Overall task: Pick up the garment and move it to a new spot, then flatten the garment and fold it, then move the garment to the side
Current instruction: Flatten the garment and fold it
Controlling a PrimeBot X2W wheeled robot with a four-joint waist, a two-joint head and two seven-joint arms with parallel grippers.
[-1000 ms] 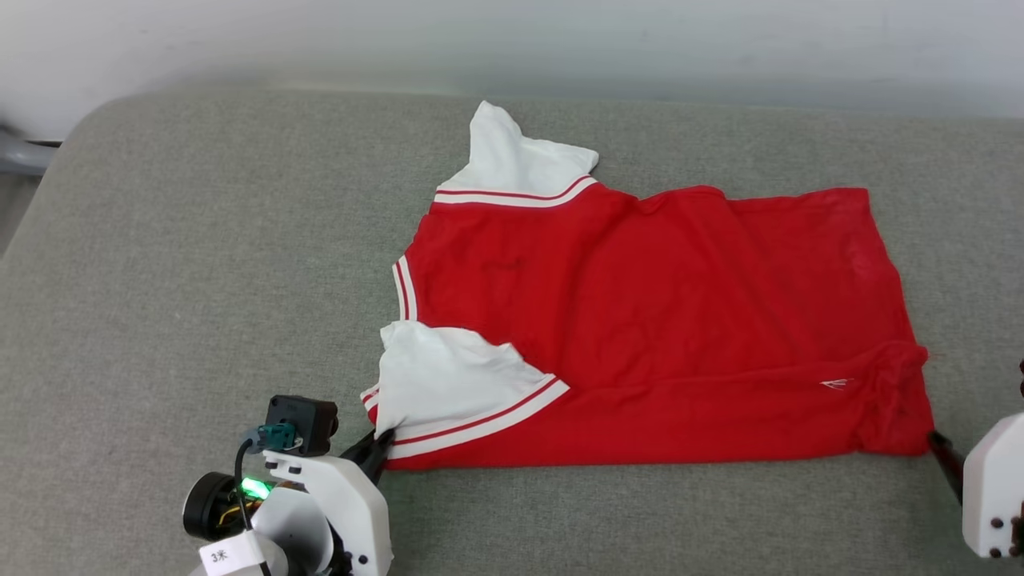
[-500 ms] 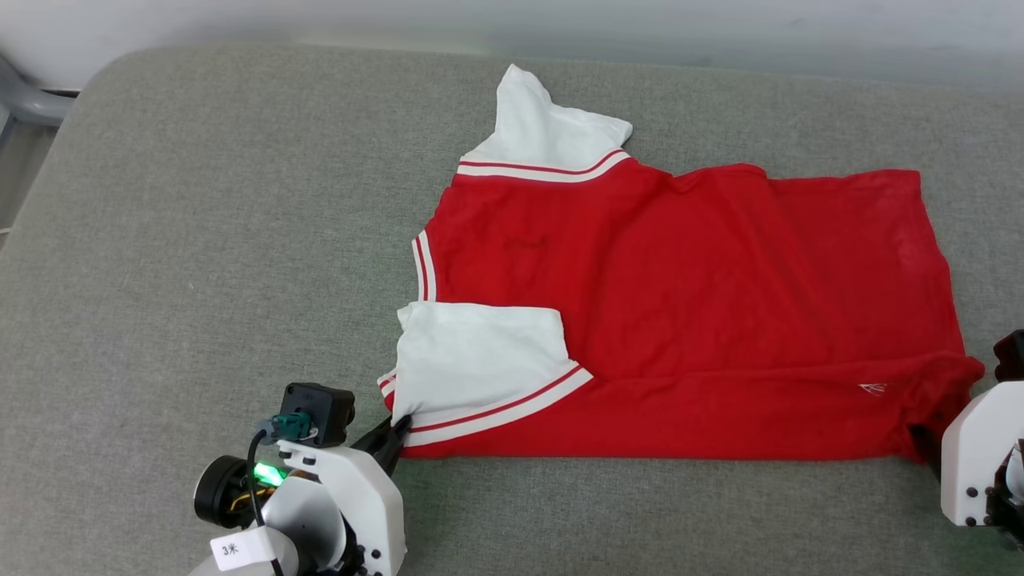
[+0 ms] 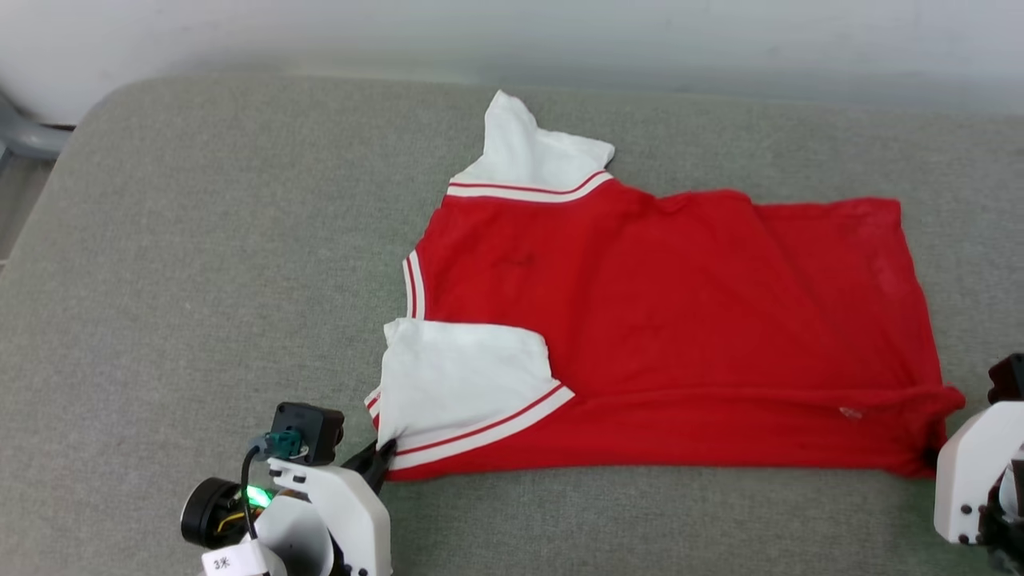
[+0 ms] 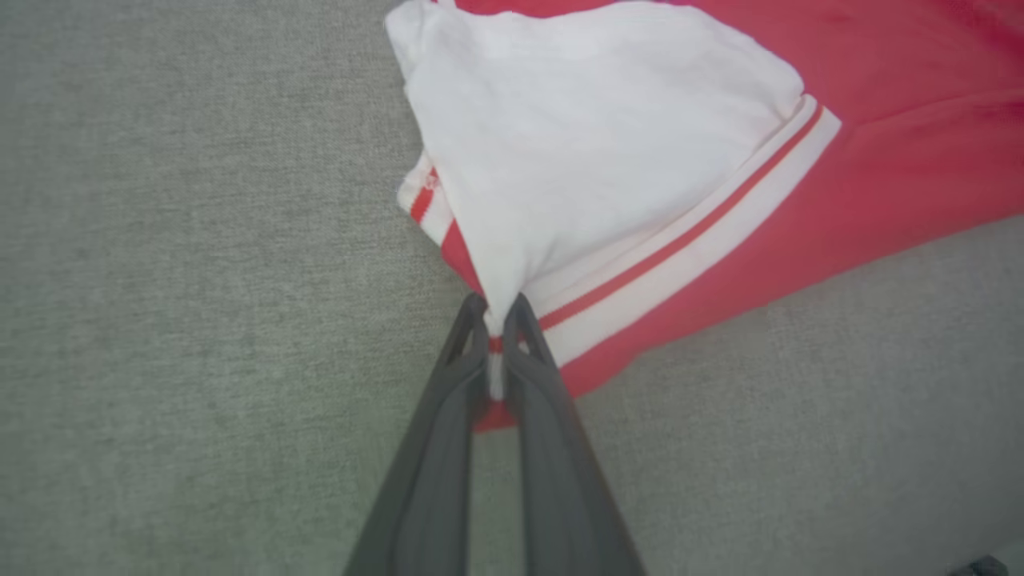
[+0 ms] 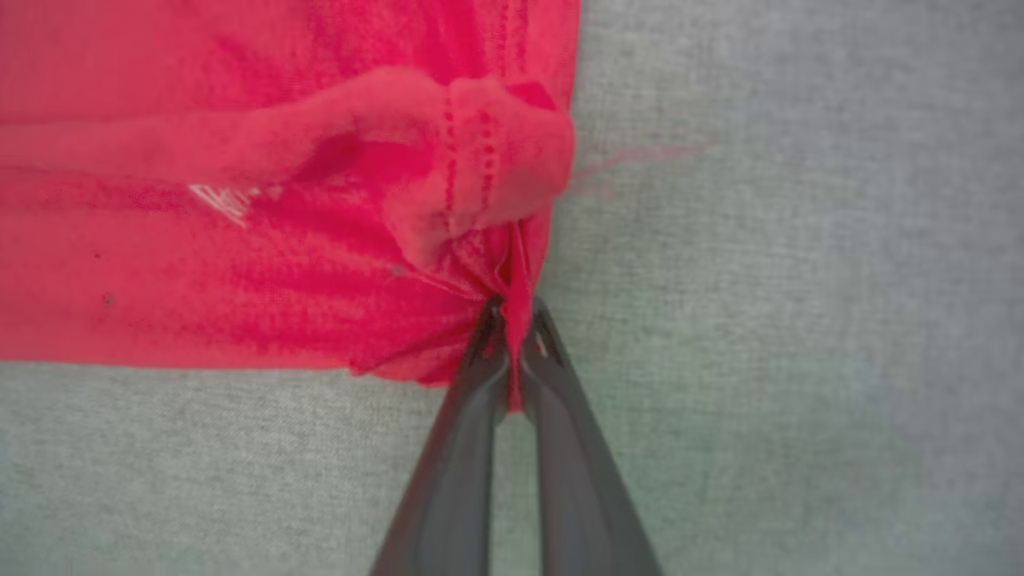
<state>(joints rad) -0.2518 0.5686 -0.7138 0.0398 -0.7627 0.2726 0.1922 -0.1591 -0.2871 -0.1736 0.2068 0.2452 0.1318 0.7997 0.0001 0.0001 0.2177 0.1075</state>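
Left gripper (image 4: 496, 312) clamps its two long dark fingers on a corner of the garment's near white sleeve (image 4: 592, 136), with the cloth pinched flat between the tips. The right gripper (image 5: 512, 312) is likewise closed tight on a bunched fold at the garment's hem corner.

The garment (image 3: 664, 320), a red jersey of thin, soft knit with white short sleeves and white-red striped trim (image 3: 480, 424), lies spread and lightly wrinkled on a grey, coarse-woven padded surface (image 3: 200, 240), its collar end toward the left gripper. Its second sleeve (image 3: 532, 156) rises in a crumpled peak at the garment's far edge.

A small white mark (image 5: 224, 200) near the garment's hem is too blurred to read. In the head view, the right gripper's fingers are hidden behind its white wrist housing (image 3: 968, 480), which the frame edge cuts off just beside the garment's hem. A paper label (image 3: 224, 562) on the left wrist, below the garment's near sleeve, carries the writing "3米".
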